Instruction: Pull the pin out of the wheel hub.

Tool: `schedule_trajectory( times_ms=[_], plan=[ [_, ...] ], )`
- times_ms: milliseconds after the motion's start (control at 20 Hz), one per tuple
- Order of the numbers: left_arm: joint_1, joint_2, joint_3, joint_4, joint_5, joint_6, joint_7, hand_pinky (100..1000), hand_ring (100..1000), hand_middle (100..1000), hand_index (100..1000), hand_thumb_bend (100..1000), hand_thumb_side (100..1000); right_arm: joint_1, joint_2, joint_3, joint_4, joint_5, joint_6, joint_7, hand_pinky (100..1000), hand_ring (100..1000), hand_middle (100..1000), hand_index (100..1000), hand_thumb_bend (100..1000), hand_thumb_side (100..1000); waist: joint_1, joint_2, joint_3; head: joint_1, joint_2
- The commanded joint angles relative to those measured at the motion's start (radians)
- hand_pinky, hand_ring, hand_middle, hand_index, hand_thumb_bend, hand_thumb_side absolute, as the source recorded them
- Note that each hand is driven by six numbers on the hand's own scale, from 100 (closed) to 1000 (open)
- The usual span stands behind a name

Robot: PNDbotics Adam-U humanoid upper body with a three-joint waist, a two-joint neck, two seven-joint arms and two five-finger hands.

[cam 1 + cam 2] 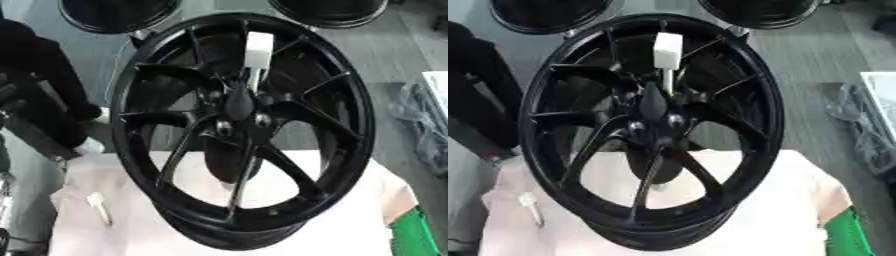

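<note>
A black spoked wheel hub (pixel 245 130) stands upright on a table under a white cloth (pixel 350 220). A white pin (pixel 258 50) with a blocky white head sticks out just above the hub's centre (pixel 238 102), its thin stem running down toward the centre. A person's legs in black trousers and pale shoes show at the left, behind the wheel. I cannot make out my left hand or how its fingers stand. My right hand shows in neither view.
A second small white pin (pixel 98 205) lies on the cloth at the lower left. Two more black wheels (pixel 118 15) (pixel 328 12) stand behind on the grey floor. A green object (pixel 411 232) sits at the table's lower right corner. Clear plastic (pixel 424 120) lies at the right.
</note>
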Motion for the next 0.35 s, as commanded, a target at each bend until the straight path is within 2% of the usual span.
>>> schedule_trajectory(
  times_ms=[50, 150, 350],
  plan=[
    [-0.017, 0.015, 0.008, -0.022, -0.013, 0.000, 0.002, 728, 777, 729, 765, 288, 653, -0.036, 0.019, 0.015, -0.094, -0.099, -0.045, -0.046, 839, 771, 740, 854, 100, 571, 0.002, -0.017, 0.006, 0.001, -0.001],
    [-0.022, 0.016, 0.009, -0.025, -0.017, 0.000, 0.004, 728, 777, 729, 765, 287, 649, -0.061, 0.063, 0.038, -0.145, -0.136, -0.068, -0.067, 835, 756, 723, 842, 100, 524, 0.005, -0.019, 0.013, 0.001, -0.001],
    [-0.033, 0.017, 0.011, -0.029, -0.021, 0.000, 0.007, 727, 777, 729, 765, 285, 643, -0.119, 0.178, 0.081, -0.212, -0.165, -0.065, -0.068, 834, 746, 710, 835, 100, 547, 0.014, -0.026, 0.023, 0.001, -0.001]
  ],
)
